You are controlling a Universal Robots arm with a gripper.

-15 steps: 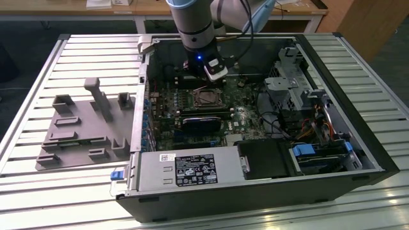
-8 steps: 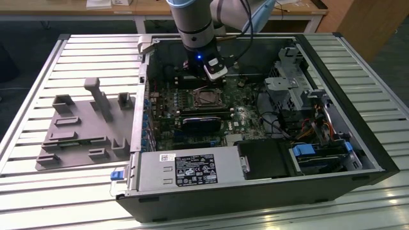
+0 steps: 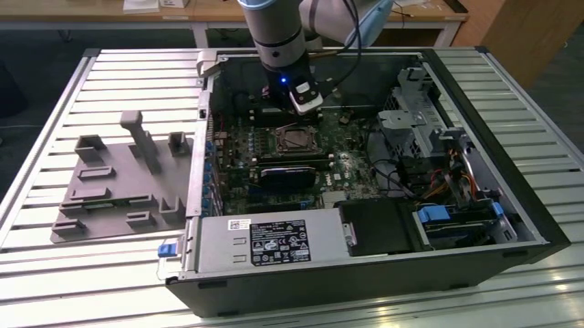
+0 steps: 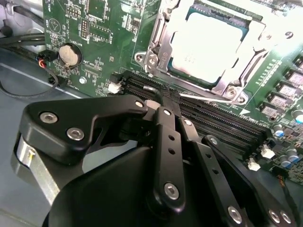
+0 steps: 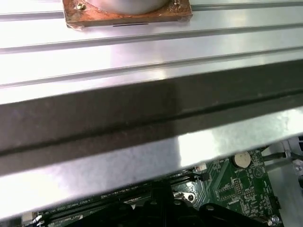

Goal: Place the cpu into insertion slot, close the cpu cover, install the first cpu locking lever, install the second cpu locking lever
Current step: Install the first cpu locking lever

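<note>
In the second wrist view the cpu (image 4: 203, 40) lies flat in the insertion slot (image 3: 297, 139), its pale metal top bright under the light. The cpu cover (image 4: 163, 35) is down over it, framing the chip in its window. A thin silvery locking lever (image 4: 208, 97) runs along the socket's edge beside the long black slots. My gripper (image 4: 169, 97) is shut, and its black fingertips (image 4: 165, 109) sit at the end of that lever; whether they touch it I cannot tell. In the exterior view the gripper (image 3: 301, 102) hangs just behind the socket.
Long black memory slots (image 4: 213, 118) run beside the socket, and a coin cell (image 4: 69, 54) lies further off. A black card (image 3: 287, 176), a power supply (image 3: 264, 242) and a drive cage (image 3: 429, 116) stand inside the case. A grey fixture (image 3: 119, 184) lies on the slatted table (image 3: 55, 273).
</note>
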